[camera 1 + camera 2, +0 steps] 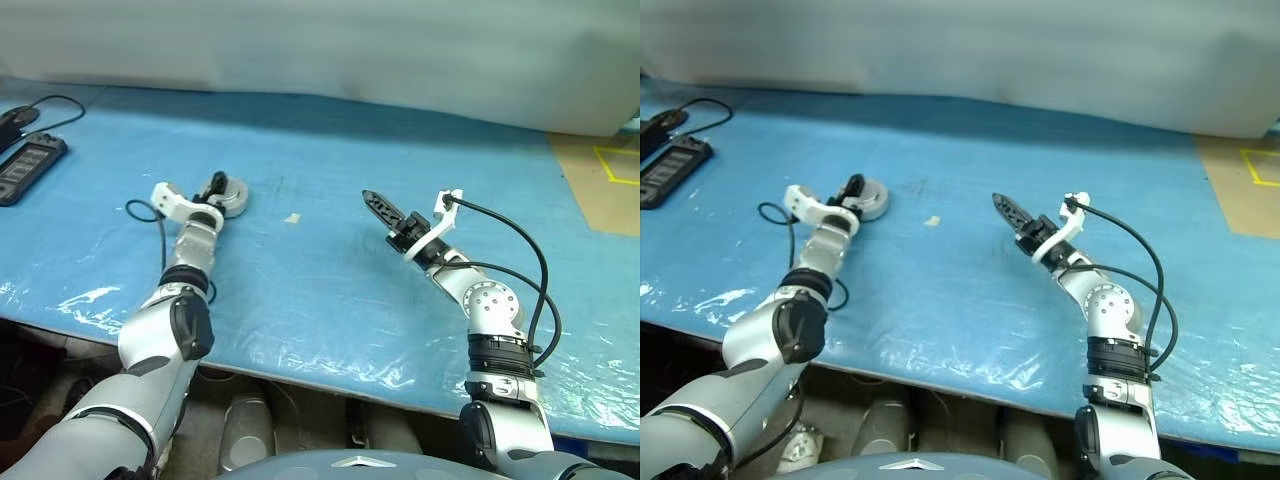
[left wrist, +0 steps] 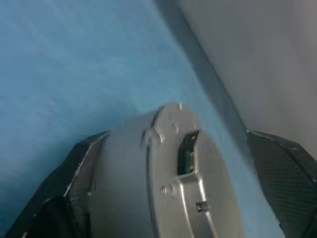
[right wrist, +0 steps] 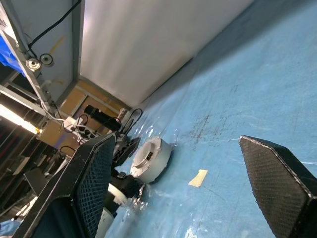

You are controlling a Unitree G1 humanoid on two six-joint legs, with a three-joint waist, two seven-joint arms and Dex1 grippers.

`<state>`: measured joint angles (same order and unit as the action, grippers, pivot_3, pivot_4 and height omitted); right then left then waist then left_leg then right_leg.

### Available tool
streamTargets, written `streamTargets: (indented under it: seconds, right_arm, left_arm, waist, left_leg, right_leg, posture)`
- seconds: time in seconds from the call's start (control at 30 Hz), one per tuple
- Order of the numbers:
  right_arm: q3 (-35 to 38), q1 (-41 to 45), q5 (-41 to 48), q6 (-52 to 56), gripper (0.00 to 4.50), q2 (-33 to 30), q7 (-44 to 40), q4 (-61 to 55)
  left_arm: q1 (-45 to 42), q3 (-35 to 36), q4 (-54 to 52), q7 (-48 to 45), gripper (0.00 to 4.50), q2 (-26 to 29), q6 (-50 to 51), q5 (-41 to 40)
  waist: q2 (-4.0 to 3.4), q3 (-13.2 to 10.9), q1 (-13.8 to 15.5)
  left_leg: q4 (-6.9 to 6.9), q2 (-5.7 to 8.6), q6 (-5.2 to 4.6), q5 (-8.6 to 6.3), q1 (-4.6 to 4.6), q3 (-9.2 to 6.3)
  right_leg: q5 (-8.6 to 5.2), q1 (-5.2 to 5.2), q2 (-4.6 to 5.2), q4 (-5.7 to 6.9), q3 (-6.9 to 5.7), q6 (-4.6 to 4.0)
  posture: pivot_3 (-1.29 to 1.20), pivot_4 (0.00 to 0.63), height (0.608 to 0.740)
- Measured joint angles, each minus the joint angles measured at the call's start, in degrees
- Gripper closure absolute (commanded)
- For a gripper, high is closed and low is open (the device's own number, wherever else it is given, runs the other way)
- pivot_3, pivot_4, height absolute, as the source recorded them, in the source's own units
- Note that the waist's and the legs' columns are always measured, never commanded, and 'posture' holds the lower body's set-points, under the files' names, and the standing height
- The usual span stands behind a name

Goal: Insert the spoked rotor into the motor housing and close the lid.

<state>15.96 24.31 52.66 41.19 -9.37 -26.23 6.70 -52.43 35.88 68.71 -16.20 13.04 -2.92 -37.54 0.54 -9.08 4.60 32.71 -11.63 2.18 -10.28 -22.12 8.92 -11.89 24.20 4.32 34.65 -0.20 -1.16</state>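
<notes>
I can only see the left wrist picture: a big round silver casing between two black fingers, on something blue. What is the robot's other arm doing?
Observer: The right gripper hovers open and empty above the blue table sheet, well to the right of the round silver motor housing.
Operator: Is anything lying between the two?
Observer: Yes, a small pale scrap of tape lies on the sheet there.
Operator: And on the other side of the casing?
Observer: A flat black device with a cable lies near the table's far left edge.
</notes>
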Motion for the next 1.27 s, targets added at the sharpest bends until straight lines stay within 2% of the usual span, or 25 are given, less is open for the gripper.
streamTargets:
  seconds: [0.2,0.33,0.47,0.6,0.7,0.87,0.9,0.97,1.07,1.27]
  right_arm:
    - [-1.0,2.0,-1.7,-0.1,0.28,0.1,-1.0,2.3]
    - [-1.4,2.4,-4.8,-4.5,0.28,0.3,-3.5,2.6]
    - [-2.8,2.4,-11.2,-13.9,0.28,-1.6,-7.8,3.2]
    - [-2.6,2.3,-16.1,-20.3,0.28,-6.1,-11.2,7.0]
    - [-1.3,1.8,-17.6,-24.3,0.28,-8.3,-13.6,8.6]
    - [0.0,-0.3,-17.7,-27.2,0.28,-10.3,-17.3,7.3]
    - [-0.2,-1.3,-17.9,-27.3,0.14,-11.0,-18.4,6.6]
    - [-2.3,-4.3,-19.3,-27.3,0.14,-14.5,-22.2,3.9]
    - [-6.9,-8.5,-24.3,-29.6,0.14,-20.4,-28.1,1.7]
    - [-8.8,-9.7,-28.1,-35.8,0.14,-20.6,-31.0,1.8]
  left_arm:
    - [5.1,0.9,-5.5,-0.6,0.04,2.9,-0.7,-0.3]
    - [8.1,-0.4,-12.5,-7.7,0.04,2.3,0.8,-0.5]
    - [10.4,-7.1,-23.7,-18.4,0.04,0.7,1.2,1.1]
    - [14.7,-16.8,-36.6,-29.1,0.04,-0.3,9.6,1.1]
    - [18.1,-24.8,-42.2,-36.2,0.04,-0.4,13.8,2.9]
    - [20.4,-34.2,-44.8,-44.2,0.04,0.5,13.6,8.4]
    - [20.6,-35.7,-44.6,-45.5,0.01,0.9,12.3,10.1]
    - [20.5,-38.7,-42.5,-47.9,0.01,2.0,7.6,14.4]
    - [20.4,-40.4,-38.6,-50.6,0.01,2.7,2.6,18.0]
    - [19.2,-41.3,-35.4,-54.5,0.01,2.8,-1.8,20.0]
  waist:
    - [0.0,0.0,-0.1]
    - [0.06,0.0,0.5]
    - [0.08,-0.1,1.1]
    - [0.08,-0.1,0.8]
    - [0.06,-0.1,0.6]
    - [0.06,-0.1,0.0]
    - [0.06,-0.1,-0.1]
    - [0.06,-0.1,-0.2]
    - [0.06,-0.1,-0.2]
    - [0.05,-0.1,-0.5]
  left_leg:
    - [0.02,0.01,0.0,0.0,-0.07,0.01]
    - [0.0,-0.07,0.01,0.0,-0.19,0.0]
    - [0.0,-0.13,0.0,0.0,-0.3,0.01]
    - [-0.02,-0.1,-0.01,0.0,-0.28,0.07]
    - [-0.07,-0.12,-0.01,0.0,-0.17,0.16]
    - [-0.26,-0.13,-0.03,0.0,0.06,0.38]
    - [-0.27,-0.12,-0.04,0.0,0.05,0.4]
    - [-0.29,-0.11,-0.05,-0.01,0.04,0.42]
    - [-0.31,-0.12,-0.06,-0.01,0.04,0.42]
    - [-0.25,-0.15,-0.28,-0.14,0.11,0.49]
  right_leg:
    - [-0.01,0.0,0.03,-0.03,0.0,-0.01]
    - [-0.01,0.03,0.05,-0.07,-0.11,-0.03]
    - [-0.01,0.08,0.13,-0.07,-0.17,-0.03]
    - [-0.02,0.09,0.16,-0.07,-0.14,-0.03]
    - [-0.07,0.11,0.04,-0.06,-0.09,-0.13]
    - [-0.12,0.11,-0.01,-0.07,0.1,-0.19]
    - [-0.12,0.11,-0.01,-0.08,0.12,-0.19]
    - [-0.13,0.1,0.0,-0.17,0.13,-0.18]
    - [-0.13,0.1,-0.01,-0.2,0.12,-0.17]
    - [-0.14,0.1,0.03,-0.13,0.19,-0.18]
  posture:
    - [0.0,0.15,0.74]
    - [0.0,0.15,0.74]
    - [0.0,0.15,0.74]
    - [0.0,0.15,0.74]
    - [0.0,0.15,0.74]
    - [0.0,0.15,0.74]
    - [0.0,0.15,0.74]
    - [0.0,0.15,0.74]
    - [0.0,0.15,0.74]
    - [0.0,0.15,0.74]
